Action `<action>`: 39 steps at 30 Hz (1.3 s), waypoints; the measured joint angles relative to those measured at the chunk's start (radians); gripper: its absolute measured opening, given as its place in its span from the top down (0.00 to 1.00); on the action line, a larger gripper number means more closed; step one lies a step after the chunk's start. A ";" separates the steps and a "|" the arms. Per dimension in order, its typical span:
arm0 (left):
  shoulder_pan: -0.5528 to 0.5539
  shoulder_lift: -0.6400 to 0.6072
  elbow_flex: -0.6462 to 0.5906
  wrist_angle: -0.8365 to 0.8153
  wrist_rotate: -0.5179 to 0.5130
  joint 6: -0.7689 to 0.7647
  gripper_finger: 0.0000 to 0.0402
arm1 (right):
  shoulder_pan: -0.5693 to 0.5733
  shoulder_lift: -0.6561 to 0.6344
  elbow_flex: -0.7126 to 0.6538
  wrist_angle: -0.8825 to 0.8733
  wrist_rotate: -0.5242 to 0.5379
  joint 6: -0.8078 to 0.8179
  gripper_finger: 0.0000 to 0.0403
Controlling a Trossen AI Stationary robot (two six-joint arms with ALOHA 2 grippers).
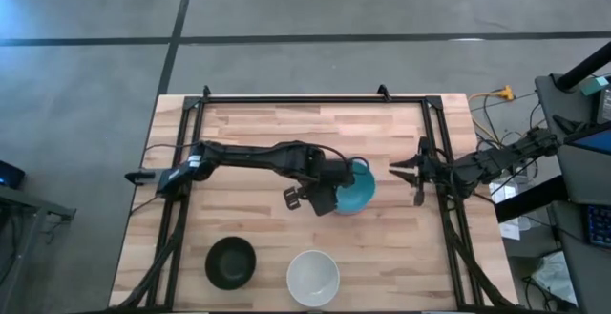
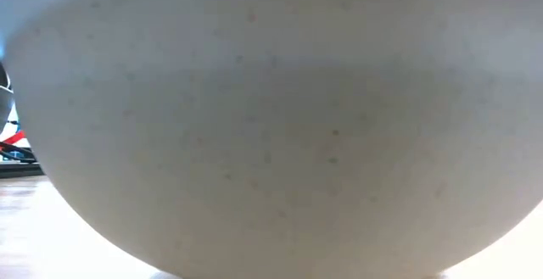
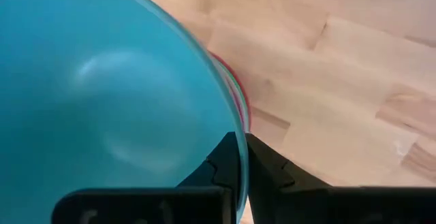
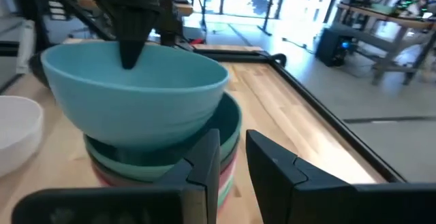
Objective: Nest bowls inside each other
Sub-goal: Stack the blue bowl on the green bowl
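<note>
We see the wooden counter (image 1: 286, 133) carrying everything, with the bowls gathered toward its middle and near edge. At the middle sits a stack of bowls (image 4: 170, 159), mouths up, with teal and reddish rims showing in layers. Above it hangs the light blue bowl (image 4: 136, 94), mouth up and tilted slightly, its base down inside the top of the stack; being round, it has no long axis to speak of. The left gripper (image 3: 240, 157) reaches in from the counter's left, its fingers (image 3: 221, 163) clenched on that bowl's rim, one inside and one outside the wall. Near the front edge a white bowl (image 1: 313, 278) stands upright, so close to the low camera that it fills that view, and a black bowl (image 1: 231, 261) stands just beside it to the left, also mouth up. The right gripper (image 1: 412, 173) waits right of the stack, well clear of it, fingers (image 4: 269, 166) parted and holding nothing.
</note>
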 joint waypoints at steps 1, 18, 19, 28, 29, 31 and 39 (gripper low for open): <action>0.004 0.000 -0.001 0.000 0.001 0.003 1.00 | 0.000 0.000 -0.002 -0.001 0.008 -0.001 0.83; 0.040 0.078 -0.007 0.048 -0.126 0.102 1.00 | 0.000 0.003 -0.015 -0.008 0.007 0.058 0.83; 0.041 0.077 -0.008 0.058 -0.130 0.101 1.00 | 0.000 0.003 -0.016 -0.010 0.007 0.062 0.83; 0.041 0.048 -0.010 0.121 -0.134 0.015 0.92 | 0.000 0.009 -0.034 -0.009 0.003 0.079 0.83; 0.041 0.048 -0.010 0.119 -0.134 0.014 0.89 | 0.000 0.009 -0.035 -0.010 0.003 0.079 0.83; 0.041 0.048 -0.010 0.123 -0.134 -0.003 0.83 | 0.000 0.009 -0.035 -0.010 0.003 0.080 0.83; 0.035 0.033 -0.010 0.132 -0.317 -0.131 0.62 | 0.000 0.009 -0.036 0.027 0.003 0.075 0.83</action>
